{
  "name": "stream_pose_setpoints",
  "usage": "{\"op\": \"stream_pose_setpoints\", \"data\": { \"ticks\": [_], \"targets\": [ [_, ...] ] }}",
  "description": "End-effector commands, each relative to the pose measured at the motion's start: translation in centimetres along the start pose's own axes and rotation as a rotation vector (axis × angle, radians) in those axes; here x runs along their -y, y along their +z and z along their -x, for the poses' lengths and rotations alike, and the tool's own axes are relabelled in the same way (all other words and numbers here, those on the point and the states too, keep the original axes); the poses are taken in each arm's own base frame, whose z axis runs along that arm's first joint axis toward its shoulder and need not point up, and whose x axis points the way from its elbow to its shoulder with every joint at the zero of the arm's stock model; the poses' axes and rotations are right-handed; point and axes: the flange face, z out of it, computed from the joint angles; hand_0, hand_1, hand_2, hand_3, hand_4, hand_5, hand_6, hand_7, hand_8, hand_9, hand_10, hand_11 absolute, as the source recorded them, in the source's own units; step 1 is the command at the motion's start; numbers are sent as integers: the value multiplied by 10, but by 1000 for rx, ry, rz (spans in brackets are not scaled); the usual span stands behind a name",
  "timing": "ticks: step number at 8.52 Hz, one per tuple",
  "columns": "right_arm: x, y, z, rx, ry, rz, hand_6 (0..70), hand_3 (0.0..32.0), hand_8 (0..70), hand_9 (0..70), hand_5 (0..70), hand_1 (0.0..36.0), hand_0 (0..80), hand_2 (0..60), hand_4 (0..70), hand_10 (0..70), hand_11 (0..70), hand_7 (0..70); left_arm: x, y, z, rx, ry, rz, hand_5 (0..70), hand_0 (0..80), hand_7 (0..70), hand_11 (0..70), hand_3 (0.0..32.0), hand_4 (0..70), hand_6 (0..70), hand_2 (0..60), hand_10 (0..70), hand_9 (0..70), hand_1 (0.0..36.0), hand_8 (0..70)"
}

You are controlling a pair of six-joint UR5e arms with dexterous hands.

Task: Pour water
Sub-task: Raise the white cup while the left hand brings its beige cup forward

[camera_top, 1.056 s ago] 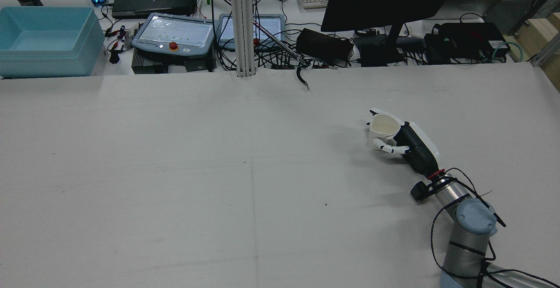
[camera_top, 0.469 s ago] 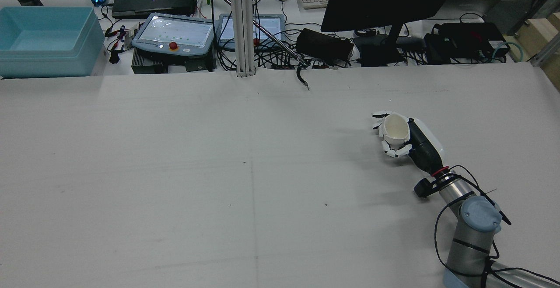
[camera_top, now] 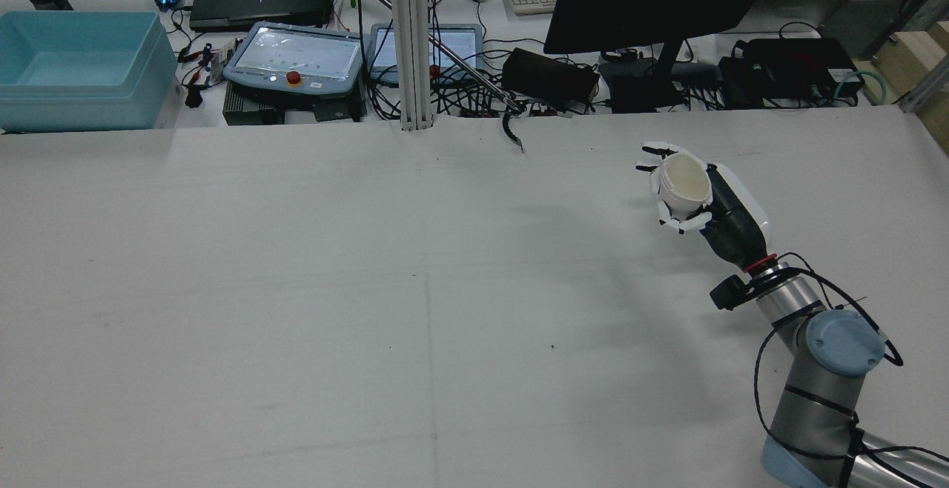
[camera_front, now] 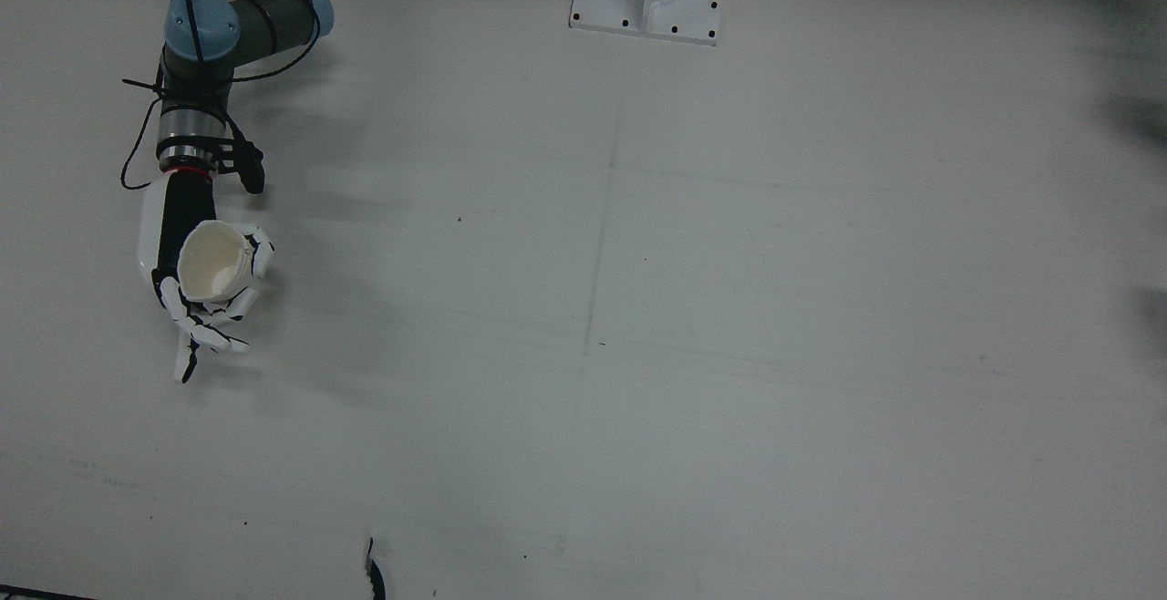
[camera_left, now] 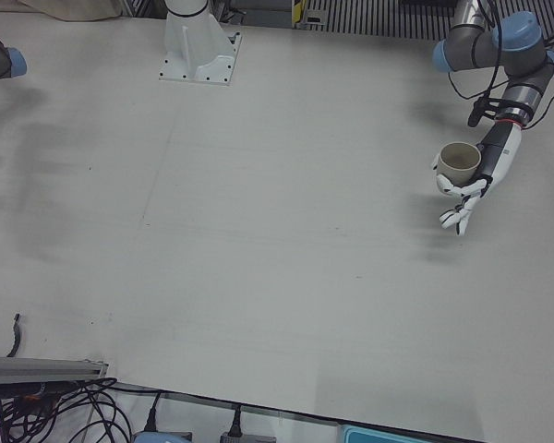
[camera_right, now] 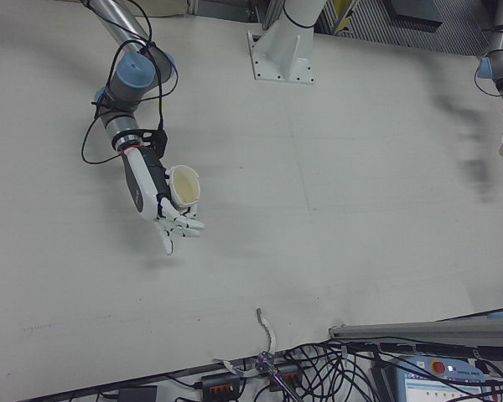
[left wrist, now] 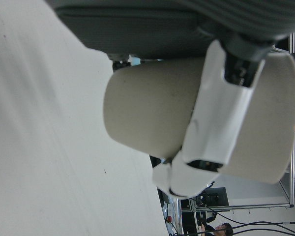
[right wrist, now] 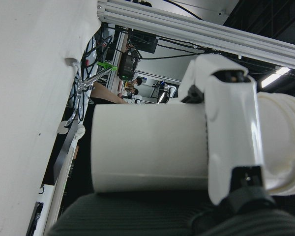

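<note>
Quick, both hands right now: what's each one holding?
Left hand: shut on a beige cup.
Right hand: shut on a white cup.

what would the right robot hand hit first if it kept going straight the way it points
Nothing nearby: the right robot hand, shut on the cup, points across bare table toward the far cable clutter, though depth is unclear.

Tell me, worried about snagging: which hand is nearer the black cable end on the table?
Right. The right hand is robot-side of the cable end; the left hand is much farther off sideways.
</note>
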Motion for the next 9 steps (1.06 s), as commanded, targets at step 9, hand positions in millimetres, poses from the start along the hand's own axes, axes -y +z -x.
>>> {"op": "stream_pose_setpoints", "data": {
  "ticks": [9],
  "targets": [
    [-107,29,65,17,17,86,574,0,259,285,218,360,800,590,90,15,62,554,-307,273,154,275,-12,288,700,800,159,200,0,700,114,600,112,17,360,41]
  ]
}}
